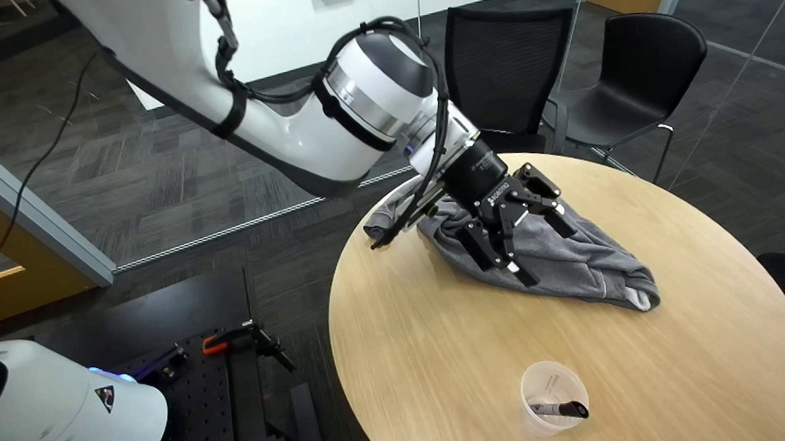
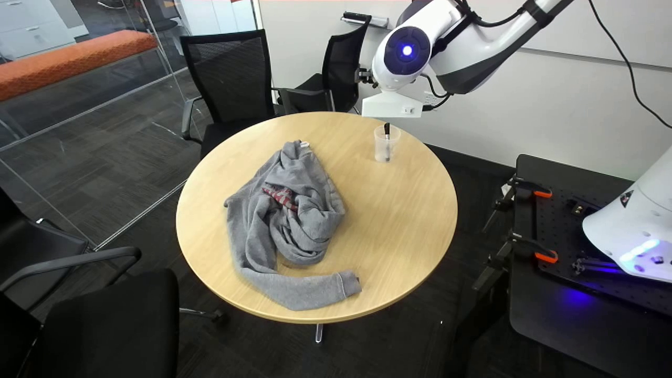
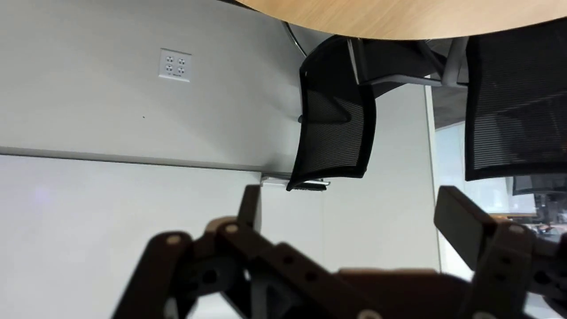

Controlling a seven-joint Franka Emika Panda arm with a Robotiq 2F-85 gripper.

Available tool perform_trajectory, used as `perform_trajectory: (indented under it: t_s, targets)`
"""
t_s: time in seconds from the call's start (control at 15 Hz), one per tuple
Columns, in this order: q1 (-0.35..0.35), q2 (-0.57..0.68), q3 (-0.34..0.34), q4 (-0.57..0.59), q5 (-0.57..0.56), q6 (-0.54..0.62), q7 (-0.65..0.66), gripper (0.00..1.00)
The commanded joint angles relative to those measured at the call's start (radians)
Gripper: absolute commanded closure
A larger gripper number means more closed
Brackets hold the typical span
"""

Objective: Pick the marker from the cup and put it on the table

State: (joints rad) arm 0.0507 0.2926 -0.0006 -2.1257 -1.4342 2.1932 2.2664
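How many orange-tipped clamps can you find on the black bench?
2: in an exterior view, the near clamp and the far clamp sit on the bench, toward the round table. More may be hidden behind the robot base.

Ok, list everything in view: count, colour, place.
table: 1, light tan, near the stand
cup: 1, clear, on the table
marker: 1, mostly black, in the cup
sweatshirt: 1, grey, rumpled on the table
chairs: several, black, around the table
bench: 1, orange, in the background
power outlet: 1, white, on the wall
clamps: at least 2, black-orange, on the stand
stand: 1, black, carrying the arm
arm: 1, white and grey, above the table
gripper: 1, black, open, at the arm's end
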Motion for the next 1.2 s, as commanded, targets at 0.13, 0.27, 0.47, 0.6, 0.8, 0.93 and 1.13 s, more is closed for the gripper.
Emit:
perform_trajectory:
  t_s: [0.13,0.27,0.47,0.6,0.8,0.93,1.13]
  targets:
    - [-0.042,0.098,-0.026,0.071,-0.136,-0.009,0.177,0.0]
    - [-0.056,0.137,-0.03,0.089,-0.16,-0.025,0.215,0.0]
    - [-0.078,0.18,-0.027,0.096,-0.14,-0.025,0.197,0.0]
    - [-0.083,0.202,-0.028,0.094,-0.144,-0.031,0.197,0.0]
    - [-0.078,0.224,-0.026,0.083,-0.135,-0.07,0.205,0.0]
    - [-0.08,0.236,-0.025,0.08,-0.124,-0.091,0.206,0.0]
    - [-0.087,0.251,-0.024,0.077,-0.135,-0.086,0.202,0.2]
